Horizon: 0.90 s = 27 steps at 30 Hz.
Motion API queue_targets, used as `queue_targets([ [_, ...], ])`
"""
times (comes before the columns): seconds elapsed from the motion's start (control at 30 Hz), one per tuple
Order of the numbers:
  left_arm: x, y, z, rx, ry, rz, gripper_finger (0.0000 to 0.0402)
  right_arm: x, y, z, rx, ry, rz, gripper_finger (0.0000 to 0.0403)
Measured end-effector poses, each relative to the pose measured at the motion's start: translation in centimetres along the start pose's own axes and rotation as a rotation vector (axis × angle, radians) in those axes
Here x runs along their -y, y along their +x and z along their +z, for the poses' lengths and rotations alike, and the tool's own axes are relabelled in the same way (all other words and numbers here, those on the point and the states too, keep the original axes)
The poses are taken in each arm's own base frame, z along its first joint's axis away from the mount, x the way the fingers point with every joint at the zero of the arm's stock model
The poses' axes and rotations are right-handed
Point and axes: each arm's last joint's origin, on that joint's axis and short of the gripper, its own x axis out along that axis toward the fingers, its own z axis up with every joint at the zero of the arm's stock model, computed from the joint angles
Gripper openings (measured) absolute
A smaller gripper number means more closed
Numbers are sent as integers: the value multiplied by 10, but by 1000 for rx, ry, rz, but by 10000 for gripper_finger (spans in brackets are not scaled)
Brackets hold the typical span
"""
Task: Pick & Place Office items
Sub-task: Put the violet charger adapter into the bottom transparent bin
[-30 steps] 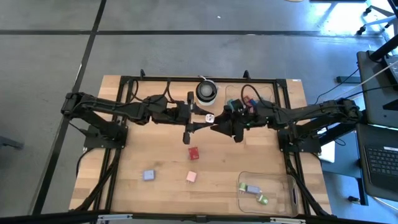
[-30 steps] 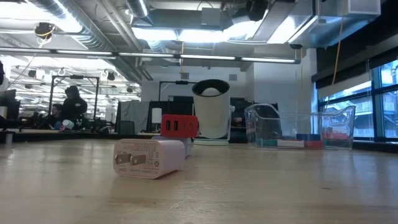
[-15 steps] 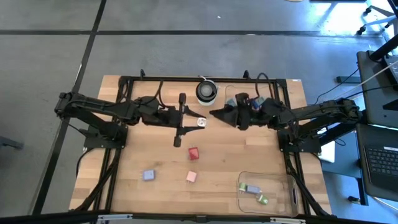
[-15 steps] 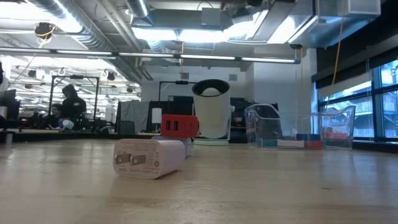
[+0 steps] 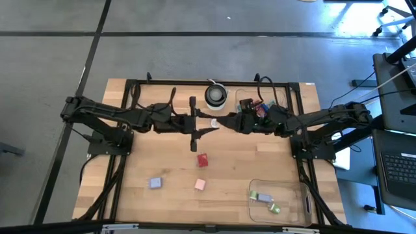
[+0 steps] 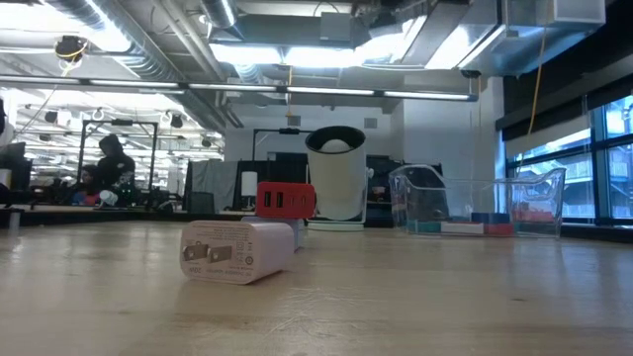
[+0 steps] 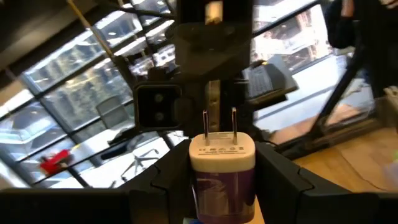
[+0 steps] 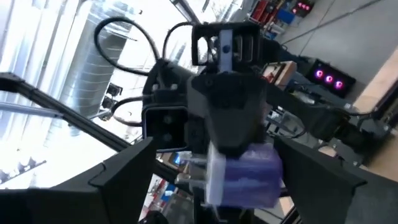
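A white-and-purple plug adapter (image 7: 222, 162) with two metal prongs sits in my left gripper (image 7: 222, 186), above the table's far middle (image 5: 207, 123). My right gripper (image 5: 224, 121) faces it from the right. It is open, with its fingers (image 8: 124, 174) wide on either side of the adapter (image 8: 242, 177) and touching nothing. A red piece (image 5: 202, 159), a lilac piece (image 5: 155, 183) and a pink piece (image 5: 200, 184) lie flat on the wood. Neither gripper shows in the low view. My left gripper pinches the adapter's purple body (image 7: 199, 186) between its two fingers. It comes level from the table's left. The adapter is lifted clear of the table, and its prongs (image 7: 219, 127) point up toward the ceiling.
A round white-and-black object (image 5: 216, 95) stands at the far edge. Beside it is a clear tray (image 5: 242, 97) holding red and blue pieces. A second clear tray (image 5: 300, 198) at the near right holds green pieces. In the low view a pale adapter (image 6: 237, 250) lies on its side.
The two grippers were together around the adapter. My left gripper then drew back toward the table's left with the adapter and has come part of the way right again. My right gripper opened wider and rose a little.
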Motion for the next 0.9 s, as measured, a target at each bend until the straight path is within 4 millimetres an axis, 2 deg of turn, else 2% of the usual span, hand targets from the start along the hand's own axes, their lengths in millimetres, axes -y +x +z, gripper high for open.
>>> queue_targets([
  [0.2, -3, -1, 2, -9, 14, 61, 143, -5, 10, 1, 11, -25, 5, 327],
  [0.37, -3, 0, 1, -23, 47, 78, 143, 0, 13, -2, 11, -7, -14, 323],
  [0.9, -5, 0, 0, -38, 38, 117, 143, 2, 14, -3, 7, -30, -23, 263],
])
